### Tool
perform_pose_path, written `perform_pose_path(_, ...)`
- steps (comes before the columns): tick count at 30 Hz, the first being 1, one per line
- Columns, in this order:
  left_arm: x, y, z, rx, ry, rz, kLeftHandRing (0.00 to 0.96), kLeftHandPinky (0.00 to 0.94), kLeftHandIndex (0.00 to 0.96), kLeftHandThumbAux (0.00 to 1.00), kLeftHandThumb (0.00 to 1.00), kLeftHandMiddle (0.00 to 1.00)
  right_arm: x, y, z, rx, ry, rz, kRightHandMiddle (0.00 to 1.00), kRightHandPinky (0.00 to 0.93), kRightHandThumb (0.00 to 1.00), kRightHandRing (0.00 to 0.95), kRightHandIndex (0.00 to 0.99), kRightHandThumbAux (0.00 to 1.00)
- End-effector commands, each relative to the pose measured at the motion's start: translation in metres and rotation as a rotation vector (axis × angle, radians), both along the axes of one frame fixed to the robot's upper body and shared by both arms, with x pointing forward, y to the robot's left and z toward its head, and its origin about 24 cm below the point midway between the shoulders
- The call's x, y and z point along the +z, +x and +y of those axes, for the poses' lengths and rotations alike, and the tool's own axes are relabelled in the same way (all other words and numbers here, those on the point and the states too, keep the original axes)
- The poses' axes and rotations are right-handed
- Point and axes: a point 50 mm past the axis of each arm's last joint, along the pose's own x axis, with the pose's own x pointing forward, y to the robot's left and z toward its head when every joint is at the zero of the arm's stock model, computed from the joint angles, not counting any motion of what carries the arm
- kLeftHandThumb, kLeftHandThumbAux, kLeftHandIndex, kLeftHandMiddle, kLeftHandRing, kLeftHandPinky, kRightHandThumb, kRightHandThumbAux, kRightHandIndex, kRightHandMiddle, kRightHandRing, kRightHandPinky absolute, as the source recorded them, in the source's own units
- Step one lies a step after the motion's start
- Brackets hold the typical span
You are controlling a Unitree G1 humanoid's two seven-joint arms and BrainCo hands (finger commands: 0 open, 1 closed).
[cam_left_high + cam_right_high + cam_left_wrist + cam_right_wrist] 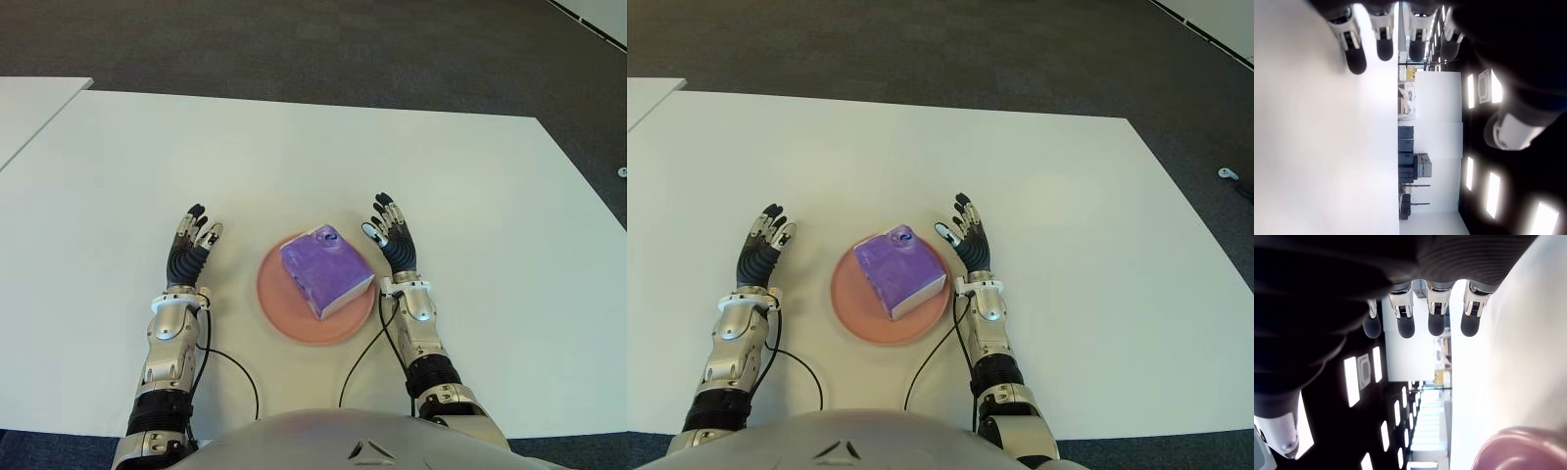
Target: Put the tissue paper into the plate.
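A purple pack of tissue paper lies on the round pink plate near the table's front edge. My right hand shows just to the right of the plate, fingers spread and holding nothing. On the other side of the plate, a little farther off, my left hand is open and empty too. In the right wrist view the plate's pink rim shows beside my straight fingers. The left wrist view shows straight fingers over the bare table.
The white table stretches far ahead and to both sides. A second white table stands at the far left. Dark carpet lies beyond. Black cables run from my wrists toward my body.
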Motion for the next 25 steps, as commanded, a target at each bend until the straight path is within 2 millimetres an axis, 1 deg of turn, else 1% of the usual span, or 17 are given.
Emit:
perform_pose_path(1,-0.0112,-0.0053,0.0019,-0.007,-0.006,0.068,0.000,0.000,0.000,0.553,0.000,0.000,-0.0528,-0.0438,-0.0187,-0.061,0.027,0.254,0.000,0.000,0.000,0.000,0.000,0.574)
perform_pose_path(10,-0.0109,-0.0042,0.0023,-0.014,-0.004,0.070,0.000,0.000,0.000,0.554,0.000,0.000,-0.0558,-0.0469,-0.0243,-0.067,0.062,0.262,0.000,0.000,0.000,0.000,0.000,0.568)
perform_pose_path(25,-0.0104,-0.0029,0.0028,-0.015,-0.005,0.066,0.000,0.000,0.000,0.561,0.000,0.000,-0.0531,-0.0474,-0.0252,-0.075,0.072,0.240,0.000,0.000,0.000,0.000,0.000,0.570)
